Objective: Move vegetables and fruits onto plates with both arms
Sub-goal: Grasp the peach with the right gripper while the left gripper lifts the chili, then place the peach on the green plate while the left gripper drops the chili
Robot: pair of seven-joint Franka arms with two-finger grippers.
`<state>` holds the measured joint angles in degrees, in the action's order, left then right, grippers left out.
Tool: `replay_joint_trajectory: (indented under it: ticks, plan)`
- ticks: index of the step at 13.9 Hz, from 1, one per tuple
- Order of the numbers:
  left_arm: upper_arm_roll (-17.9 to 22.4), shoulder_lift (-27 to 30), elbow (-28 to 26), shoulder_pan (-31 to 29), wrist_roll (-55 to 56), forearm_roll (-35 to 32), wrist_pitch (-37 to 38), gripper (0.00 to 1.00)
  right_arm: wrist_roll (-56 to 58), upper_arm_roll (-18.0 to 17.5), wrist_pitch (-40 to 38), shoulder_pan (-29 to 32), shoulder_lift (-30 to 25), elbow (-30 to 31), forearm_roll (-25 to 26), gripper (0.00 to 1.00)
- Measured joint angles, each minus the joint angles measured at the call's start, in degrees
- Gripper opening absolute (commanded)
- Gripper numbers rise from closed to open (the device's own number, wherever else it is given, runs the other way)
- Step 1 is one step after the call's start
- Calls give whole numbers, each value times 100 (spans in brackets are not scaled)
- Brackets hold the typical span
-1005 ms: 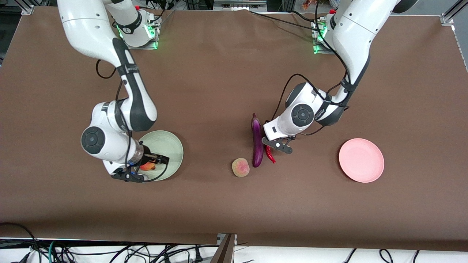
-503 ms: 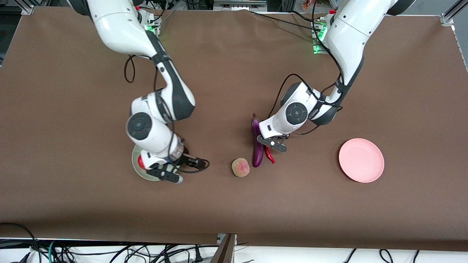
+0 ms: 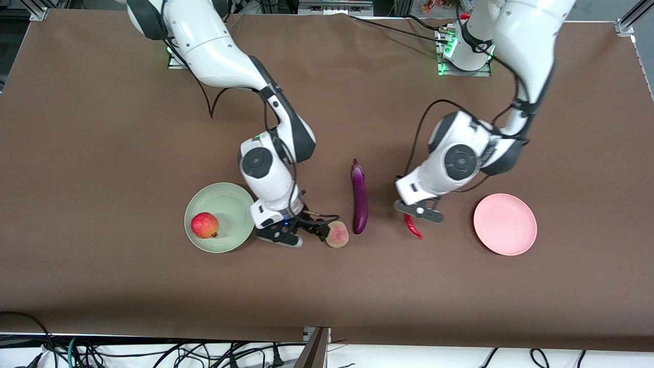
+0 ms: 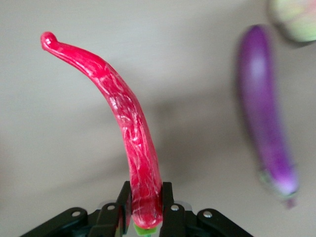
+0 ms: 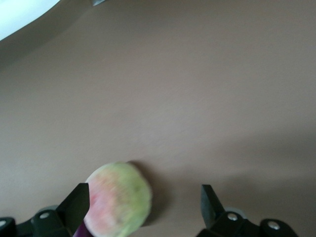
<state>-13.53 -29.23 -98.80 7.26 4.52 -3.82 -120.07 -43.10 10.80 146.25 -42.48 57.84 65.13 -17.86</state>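
The left gripper (image 3: 415,217) is pinching the chili (image 4: 129,139) by its stem end over bare table, pink plate (image 3: 505,224) still a little way off (move over it and lower before releasing), while the right gripper (image 5: 143,205) is hanging spread, peach (image 5: 118,198) on the table below.

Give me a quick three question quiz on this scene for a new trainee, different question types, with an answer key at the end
1. True or false: the red fruit lies on the pink plate.
2. Multiple choice: what is the left gripper shut on? A) the eggplant B) the chili pepper C) the yellow-green fruit
3. Fill in the missing word: the right gripper is open beside the ______ fruit.

Key:
1. False; it lies on the green plate.
2. B
3. yellow-green
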Motion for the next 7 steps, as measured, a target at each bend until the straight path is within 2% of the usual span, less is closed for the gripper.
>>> replay_joint_trajectory:
  ticks: [2,6,7]
  plan:
    - [14,180,2,-568,-544,-383,309,6,-182,13,391,-255,209,-37,1,99]
    - [36,92,-25,-1441,-2019,-543,332,6,-207,31,642,-413,419,-87,193,99]
    - [38,37,-21,-1549,-2242,-711,312,6,-208,38,678,-412,475,-87,289,94]
